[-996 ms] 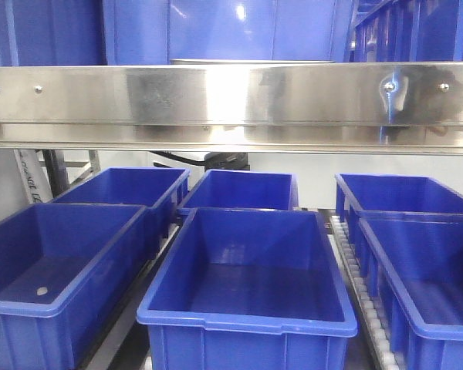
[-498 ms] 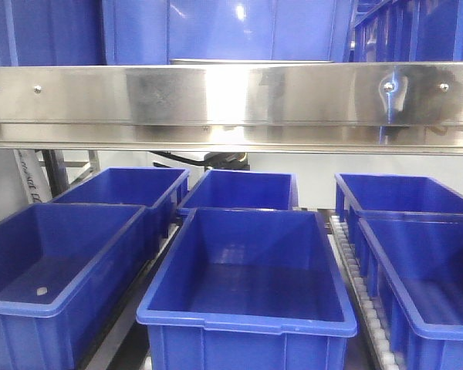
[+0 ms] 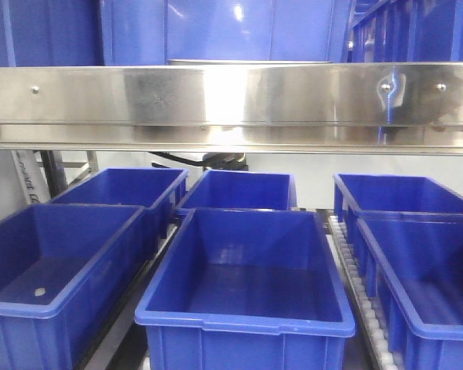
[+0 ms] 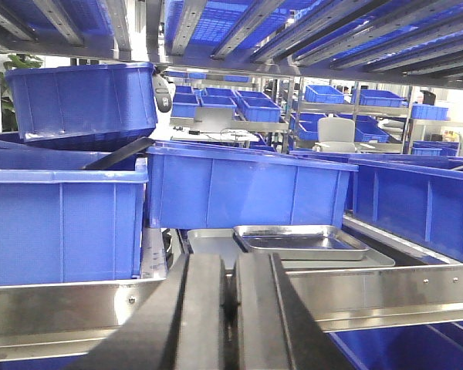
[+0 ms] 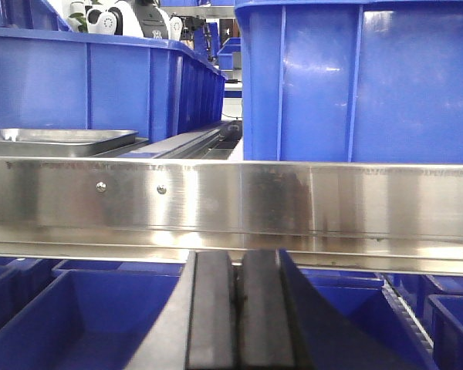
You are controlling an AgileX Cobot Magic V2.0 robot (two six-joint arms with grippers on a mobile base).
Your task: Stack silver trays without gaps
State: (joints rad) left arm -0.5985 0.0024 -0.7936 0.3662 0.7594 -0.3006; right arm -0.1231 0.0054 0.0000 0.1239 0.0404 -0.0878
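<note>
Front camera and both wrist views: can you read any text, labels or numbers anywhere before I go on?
White post at the far left of the front view, behind the blue bins: dark lettering runs along it, too blurred to read.
Steel rail, silver trays, left gripper fingers and right gripper fingers: no text visible.

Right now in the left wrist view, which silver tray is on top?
The smaller tray, with raised rim and dark reflective floor. It sits skewed toward the right on the wider flat tray, whose left part shows bare.
</note>
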